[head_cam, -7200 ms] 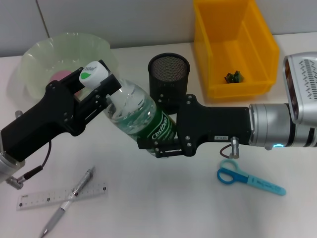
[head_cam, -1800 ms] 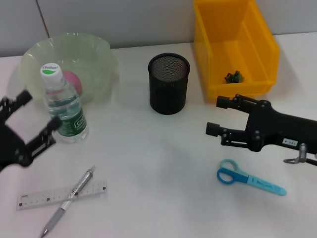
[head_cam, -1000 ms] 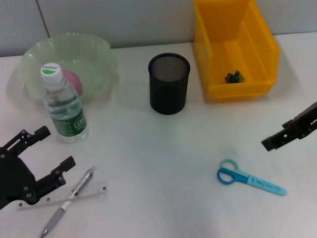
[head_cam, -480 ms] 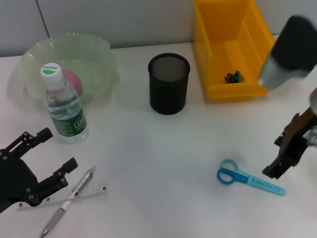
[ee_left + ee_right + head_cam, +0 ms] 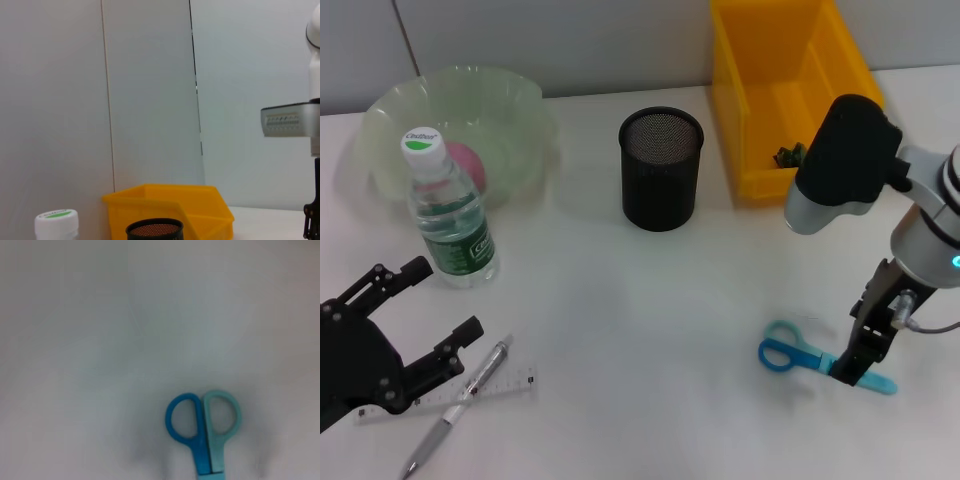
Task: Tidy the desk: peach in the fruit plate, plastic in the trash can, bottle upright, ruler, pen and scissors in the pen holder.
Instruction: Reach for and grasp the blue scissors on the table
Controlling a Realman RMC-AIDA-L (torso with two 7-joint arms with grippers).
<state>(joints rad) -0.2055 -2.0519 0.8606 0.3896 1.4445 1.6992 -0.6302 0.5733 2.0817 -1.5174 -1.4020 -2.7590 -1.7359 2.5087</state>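
Observation:
The bottle [image 5: 448,218] stands upright on the desk [image 5: 620,330], just in front of the fruit plate [image 5: 520,92], where the peach [image 5: 466,160] lies. My left gripper [image 5: 441,299] is open and low at the near left, right beside the pen [image 5: 470,393], which lies across the ruler [image 5: 512,383]. My right gripper [image 5: 850,368] points straight down over the sheathed blade of the scissors [image 5: 788,354]. The right wrist view shows the scissors' handle loops [image 5: 202,421] close below. The pen holder [image 5: 662,166] stands at the middle back. A green scrap lies in the trash can [image 5: 840,60].
My right arm's silver and black forearm [image 5: 842,160] hangs in front of the trash can's near corner. The left wrist view shows the bottle cap [image 5: 56,222], the pen holder's rim [image 5: 154,229], the trash can [image 5: 170,200] and a grey wall behind.
The bottle, held by both grippers at first, now stands alone by the fruit plate. My right arm swung in and turned down over the scissors. My left gripper came down beside the pen.

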